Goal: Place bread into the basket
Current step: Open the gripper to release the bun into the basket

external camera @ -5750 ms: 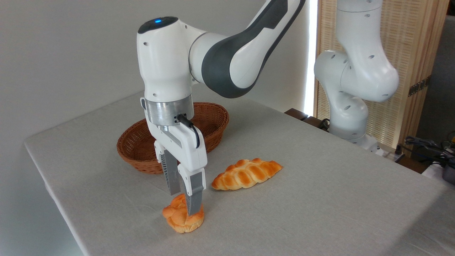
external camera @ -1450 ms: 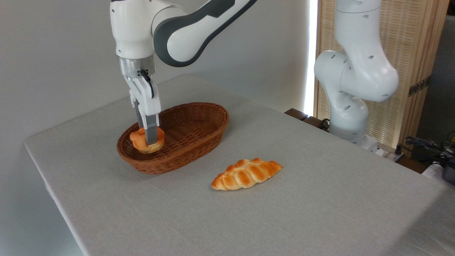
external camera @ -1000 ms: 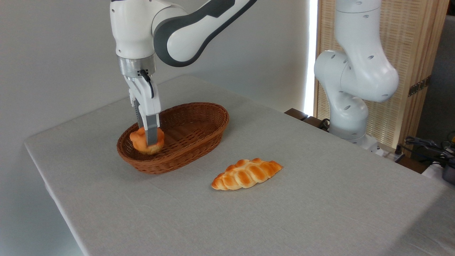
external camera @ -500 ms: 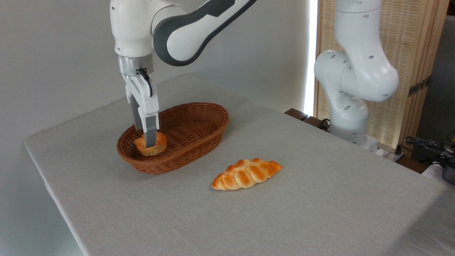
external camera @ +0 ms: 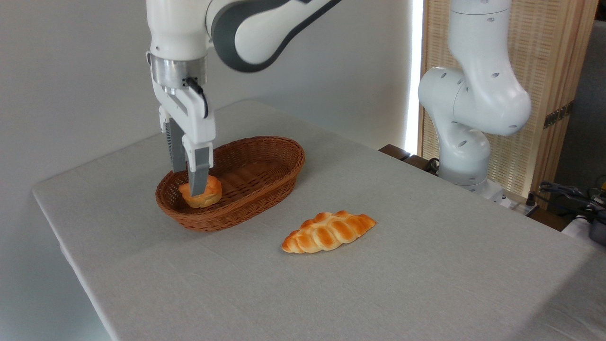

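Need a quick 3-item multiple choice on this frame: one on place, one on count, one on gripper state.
1. Where is the bun?
A. On the table by the loaf
B. In the basket, at its left end
C. Held high above the basket

2. How many breads are in view?
A. One
B. Two
C. Three

3. What state is the gripper in?
A. Open, above the bun
B. Shut on the bun
C. Shut on the loaf

Answers:
1 B: the bun rests on the wicker floor inside the left rim.
2 B: only the bun and the braided loaf, which lies on the table.
3 A: the fingers stand apart with a gap between them, and the bun sits low in the basket.
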